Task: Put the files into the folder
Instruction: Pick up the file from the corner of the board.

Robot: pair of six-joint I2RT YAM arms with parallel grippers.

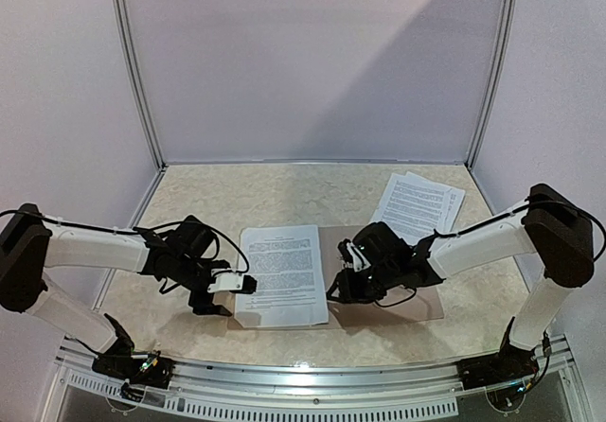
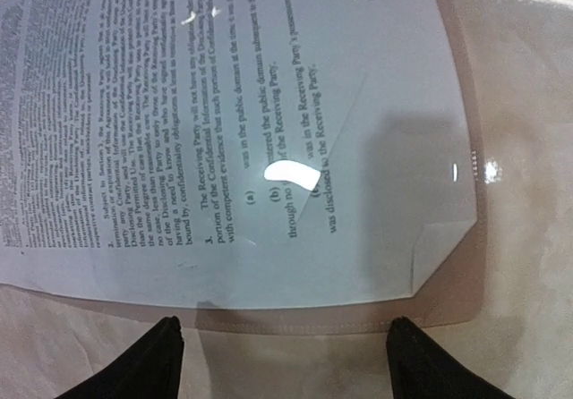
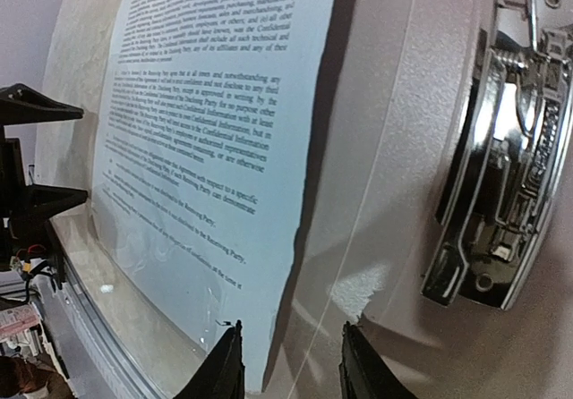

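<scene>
- Left jaws stand spread wide and empty at the left edge of the open folder (image 1: 421, 307), where one sheet (image 2: 269, 104) lies flat
- Right jaws stand narrowly apart over that sheet's inner edge, beside the metal clip (image 3: 501, 148); we cannot tell whether they pinch it
- We judge a pinch there could crumple the floppy sheet or drag it askew
- The other files (image 1: 421, 204) lie on the bench (image 1: 237, 195), overlapping, right at the folder's back edge; brought across, they could snag on the clip
</scene>
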